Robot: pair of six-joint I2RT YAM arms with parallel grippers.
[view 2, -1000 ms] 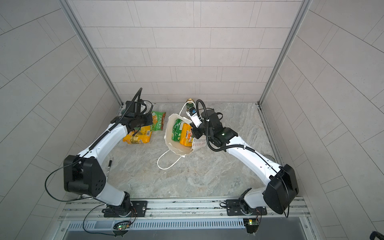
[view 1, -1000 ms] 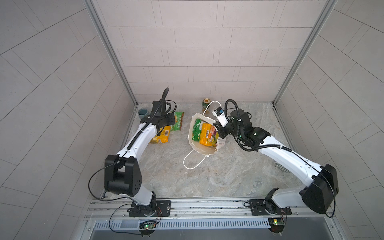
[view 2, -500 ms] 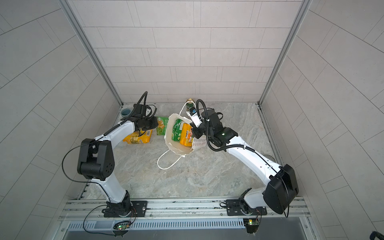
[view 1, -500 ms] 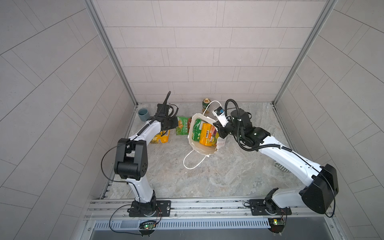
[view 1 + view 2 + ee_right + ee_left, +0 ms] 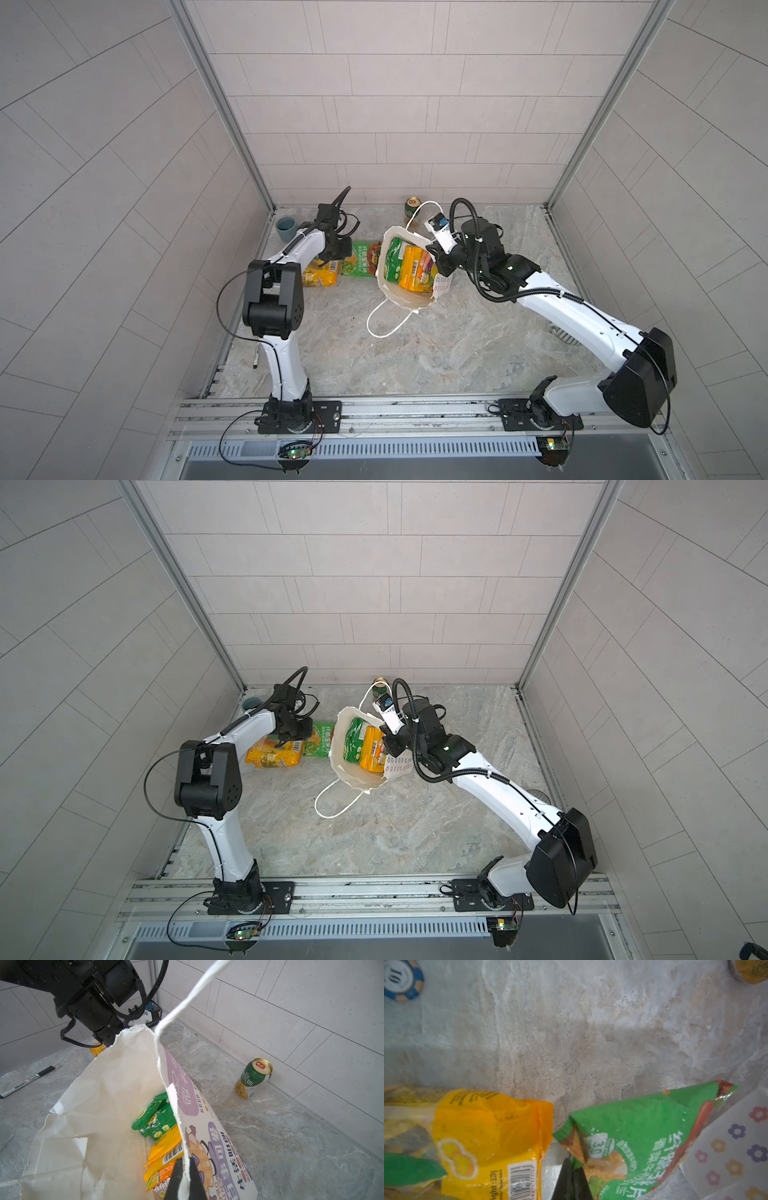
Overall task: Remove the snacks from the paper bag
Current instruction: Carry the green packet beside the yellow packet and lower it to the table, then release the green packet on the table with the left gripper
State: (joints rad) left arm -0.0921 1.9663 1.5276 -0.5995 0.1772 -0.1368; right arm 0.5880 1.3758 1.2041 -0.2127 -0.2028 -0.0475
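Observation:
The white paper bag (image 5: 405,297) (image 5: 353,777) stands open at the middle back, and my right gripper (image 5: 435,254) (image 5: 185,1180) is shut on its right rim. Inside it a green packet (image 5: 392,262) (image 5: 155,1120) and orange-yellow snacks (image 5: 415,268) (image 5: 166,1147) lean together. Left of the bag, a yellow packet (image 5: 320,276) (image 5: 483,1136) and a green packet (image 5: 360,259) (image 5: 643,1140) lie on the table. My left gripper (image 5: 338,249) (image 5: 572,1180) is shut on that green packet's edge. The bag's flowered wall (image 5: 737,1147) is close beside it.
A green-gold can (image 5: 411,208) (image 5: 253,1078) stands by the back wall behind the bag. A grey-blue cup (image 5: 286,227) sits in the back left corner, a blue chip (image 5: 401,979) lies near it, and a black marker (image 5: 255,357) lies along the left edge.
My left arm's elbow has swung back and up while its gripper stayed at the green packet, which shifted slightly toward the bag. The right arm and the bag have not moved.

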